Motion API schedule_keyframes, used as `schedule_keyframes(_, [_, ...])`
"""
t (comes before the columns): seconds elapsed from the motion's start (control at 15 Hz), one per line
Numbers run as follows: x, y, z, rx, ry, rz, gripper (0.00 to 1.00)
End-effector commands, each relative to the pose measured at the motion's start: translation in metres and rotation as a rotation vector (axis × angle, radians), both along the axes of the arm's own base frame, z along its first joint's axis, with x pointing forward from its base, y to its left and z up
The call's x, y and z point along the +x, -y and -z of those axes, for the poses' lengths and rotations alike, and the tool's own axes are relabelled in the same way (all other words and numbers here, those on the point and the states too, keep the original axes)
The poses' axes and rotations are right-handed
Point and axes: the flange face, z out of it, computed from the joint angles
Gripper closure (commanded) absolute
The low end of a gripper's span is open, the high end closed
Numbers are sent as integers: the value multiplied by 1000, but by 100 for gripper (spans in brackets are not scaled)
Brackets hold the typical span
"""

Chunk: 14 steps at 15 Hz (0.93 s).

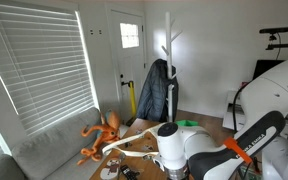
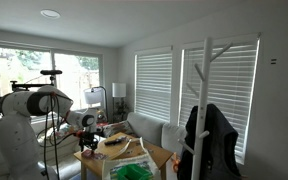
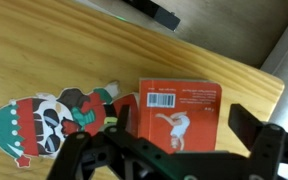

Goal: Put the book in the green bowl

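In the wrist view a red book (image 3: 179,105) lies flat on the wooden table (image 3: 44,50), back cover up, with a barcode and a white figure on it. My gripper (image 3: 182,127) is open, just above the book, with one black finger at each side of it. In an exterior view the gripper (image 1: 124,157) hangs low over the table away from the orange octopus-like toy (image 1: 102,135). A small bright green bowl (image 1: 188,123) shows behind the arm. In an exterior view a green shape (image 2: 134,172) shows at the table's near end.
A flat Christmas-coloured figure (image 3: 39,118) lies beside the book. A black object (image 3: 156,12) lies at the far edge of the table. A grey sofa (image 1: 44,150) stands beside the table, and a coat rack with a dark jacket (image 1: 156,90) stands behind it.
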Motion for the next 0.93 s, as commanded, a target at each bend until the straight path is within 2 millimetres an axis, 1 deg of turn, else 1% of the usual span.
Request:
schedule_keyframes(0.0, [1, 3, 4, -38, -12, -2, 0])
schedule_keyframes(0.53, [2, 4, 17, -74, -44, -26, 0])
schedule_keyframes(0.6, [2, 4, 18, -76, -45, -27, 7])
schedule_keyframes(0.67, [2, 3, 18, -77, -43, -28, 26])
schedule_keyframes(0.73, [3, 3, 17, -76, -39, -29, 32])
schedule_keyframes(0.8, [3, 2, 14, -73, -34, -29, 40])
schedule_keyframes(0.87, [3, 2, 10, -72, -30, -29, 46])
